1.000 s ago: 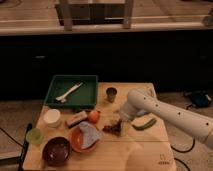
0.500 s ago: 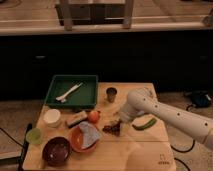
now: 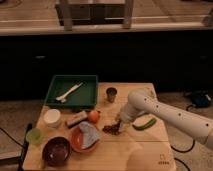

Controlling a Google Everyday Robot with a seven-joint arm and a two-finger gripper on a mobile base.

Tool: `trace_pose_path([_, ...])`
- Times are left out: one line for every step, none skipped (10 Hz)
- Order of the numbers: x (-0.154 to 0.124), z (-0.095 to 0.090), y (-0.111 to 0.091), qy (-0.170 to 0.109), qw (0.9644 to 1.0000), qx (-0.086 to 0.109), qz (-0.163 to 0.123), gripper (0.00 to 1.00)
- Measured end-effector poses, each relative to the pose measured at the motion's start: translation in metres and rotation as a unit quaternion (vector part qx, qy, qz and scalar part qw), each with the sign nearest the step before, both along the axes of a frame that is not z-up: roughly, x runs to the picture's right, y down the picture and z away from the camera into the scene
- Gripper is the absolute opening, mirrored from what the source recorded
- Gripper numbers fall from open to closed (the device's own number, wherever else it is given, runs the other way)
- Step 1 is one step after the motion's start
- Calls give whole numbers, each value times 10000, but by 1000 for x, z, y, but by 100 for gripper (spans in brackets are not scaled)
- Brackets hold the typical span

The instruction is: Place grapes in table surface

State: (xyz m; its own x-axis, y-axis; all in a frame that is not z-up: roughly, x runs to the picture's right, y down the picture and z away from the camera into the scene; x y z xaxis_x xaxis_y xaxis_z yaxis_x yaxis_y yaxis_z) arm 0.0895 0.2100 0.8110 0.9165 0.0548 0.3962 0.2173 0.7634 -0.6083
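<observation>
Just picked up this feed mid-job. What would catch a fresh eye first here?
The white arm reaching in from the right dominates the view, with its gripper low over the middle of the table, right beside the grapes. Next comes the green tray at the back left, with a white utensil lying in it. An orange sits just left of the grapes.

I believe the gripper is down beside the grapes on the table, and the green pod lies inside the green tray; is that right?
Not quite. The camera view shows the green pod on the table surface, beside the gripper, not in the green tray, which holds a white utensil. The rest stands: the gripper is down beside the grapes.
</observation>
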Motion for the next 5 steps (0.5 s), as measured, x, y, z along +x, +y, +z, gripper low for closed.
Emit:
trace_pose_path([0,-2,-3,-10,10000,12,-10,39])
trace_pose_path([3,-6,-5,-16,10000,17,-15,31])
trace_pose_path([6,-9,-7,-13,10000,29,-12,23])
trace_pose_path([9,-14,-9,-1,10000,19,-16,16])
trace_pose_path([12,-21,-12,5,10000,6,7,6])
